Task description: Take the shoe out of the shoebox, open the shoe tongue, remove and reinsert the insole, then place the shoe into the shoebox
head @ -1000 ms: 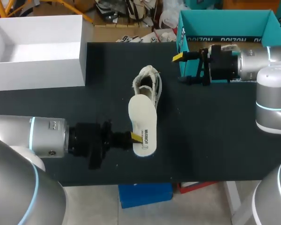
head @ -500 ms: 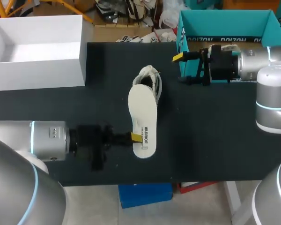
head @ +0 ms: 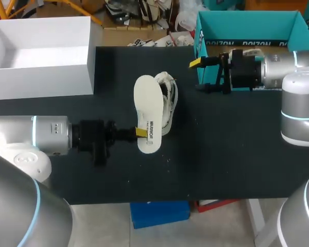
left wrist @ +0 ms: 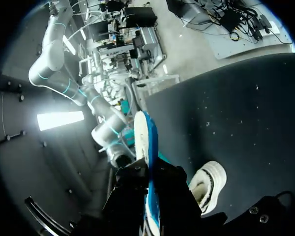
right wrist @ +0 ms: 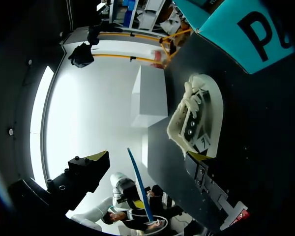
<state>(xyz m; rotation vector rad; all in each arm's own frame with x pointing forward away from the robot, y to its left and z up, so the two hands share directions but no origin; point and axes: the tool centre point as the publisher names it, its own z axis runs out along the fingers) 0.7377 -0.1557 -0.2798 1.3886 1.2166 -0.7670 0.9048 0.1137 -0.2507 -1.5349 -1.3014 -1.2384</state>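
Robotics lab indicated. Black-covered table [head: 237,154] worked by two silver robot arms: left arm [head: 36,141] seen at 9 o'clock, right arm [head: 293,77] at 2 o'clock. White box [head: 41,67] set at 10 o'clock, teal shoebox [head: 247,23] at 1 o'clock.

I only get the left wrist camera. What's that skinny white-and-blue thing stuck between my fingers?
Observer: It's the insole, seen edge-on. The head view shows its flat side, overlapping the shoe, with the left gripper pinching its heel end.
Operator: Where's my other arm?
Observer: The right gripper is beside the teal shoebox, its fingers open and empty.
Operator: Is there another box?
Observer: Yes, an open white box at the far left.
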